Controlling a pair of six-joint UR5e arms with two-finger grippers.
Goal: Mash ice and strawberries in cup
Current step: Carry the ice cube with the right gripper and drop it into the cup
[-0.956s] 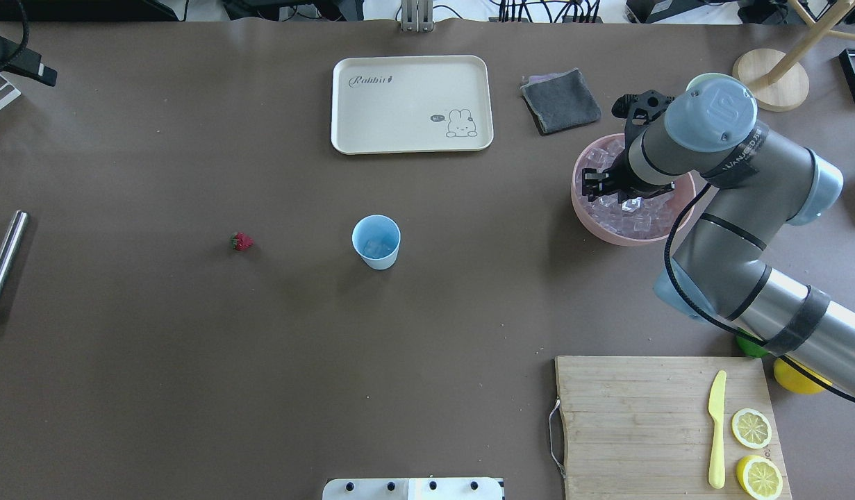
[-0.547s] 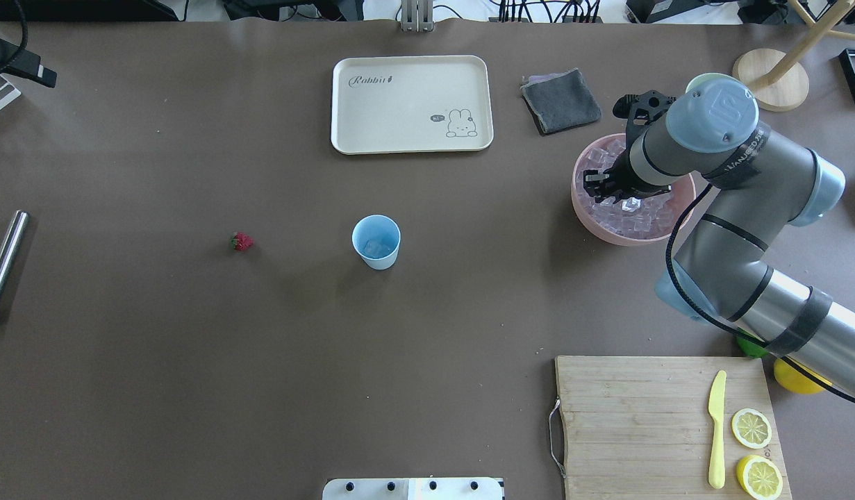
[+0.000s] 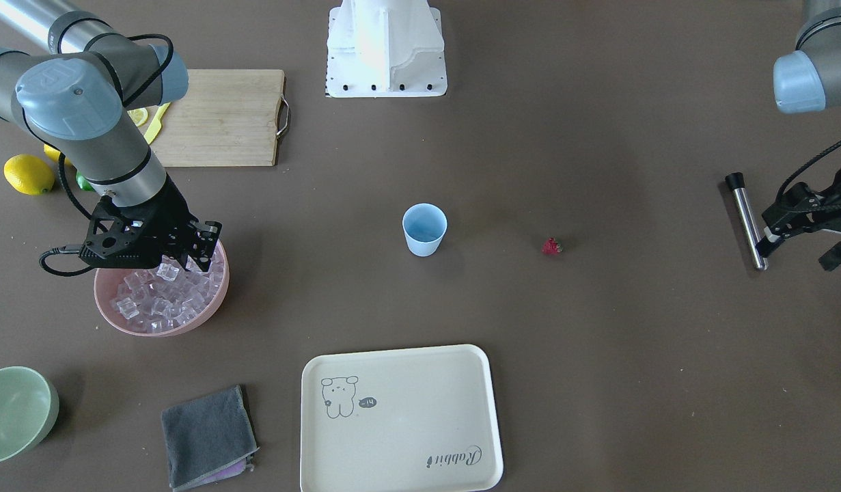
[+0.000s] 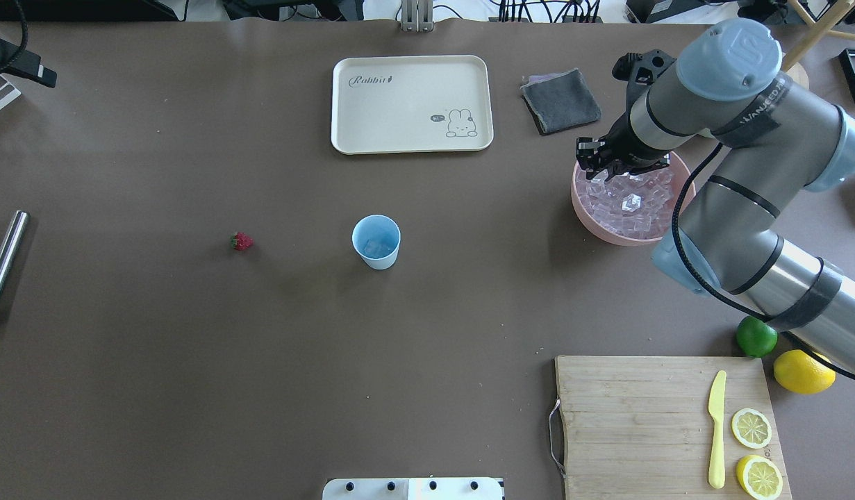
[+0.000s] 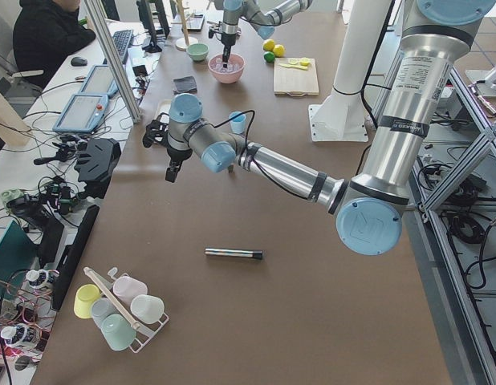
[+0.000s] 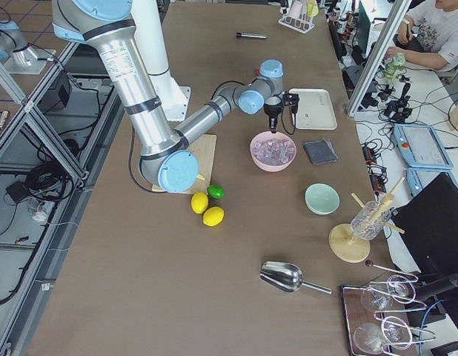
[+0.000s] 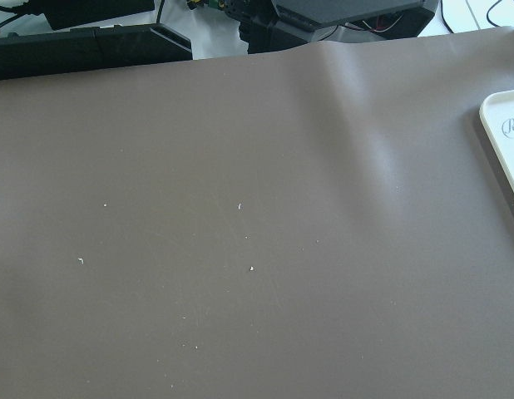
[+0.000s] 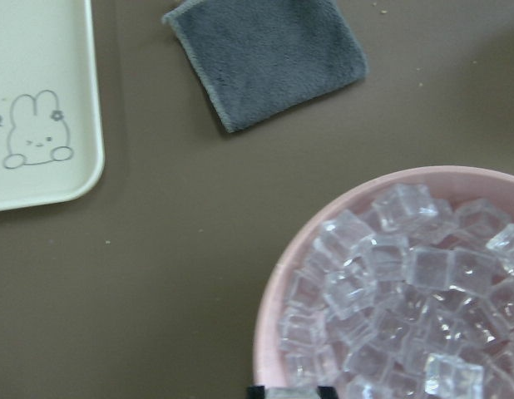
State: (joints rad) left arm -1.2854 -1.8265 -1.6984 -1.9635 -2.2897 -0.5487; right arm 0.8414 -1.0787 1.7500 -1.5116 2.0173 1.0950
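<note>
Overhead exterior view: a brown counter (image 4: 191, 361) is shown from above. Near its middle a small light-blue cup (image 4: 376, 241) stands upright, and at least one clear cube can be seen at its bottom. A tiny red strawberry (image 4: 241, 241) lies on the bare counter, apart from the cup, toward the robot's left. Toward the robot's right, a pink bowl (image 4: 581, 212) is heaped with ice (image 4: 632, 206).

The right tool (image 4: 594, 161) is held just above the bowl, over the part of the rim nearest a grey cloth (image 4: 560, 101). In the right wrist view only its two black tips are caught at the bottom edge, with something pale between them. A cube is most likely pinched there.

In the front-facing view the left tool (image 3: 801, 250) is seen with its fingers spread and nothing between them. It appears near a metal rod (image 3: 747, 220) lying on the counter.

The ice is judged hard, light and slippery. A cube is best taken squarely across two flat opposite faces, because it could easily slip out of a grip on its corners. The strawberry is judged soft and easily bruised, and should be pinched lightly across its body, below the green top. The cup is judged light and easily tipped, so its wall would need to be steadied once mashing is begun.
</note>
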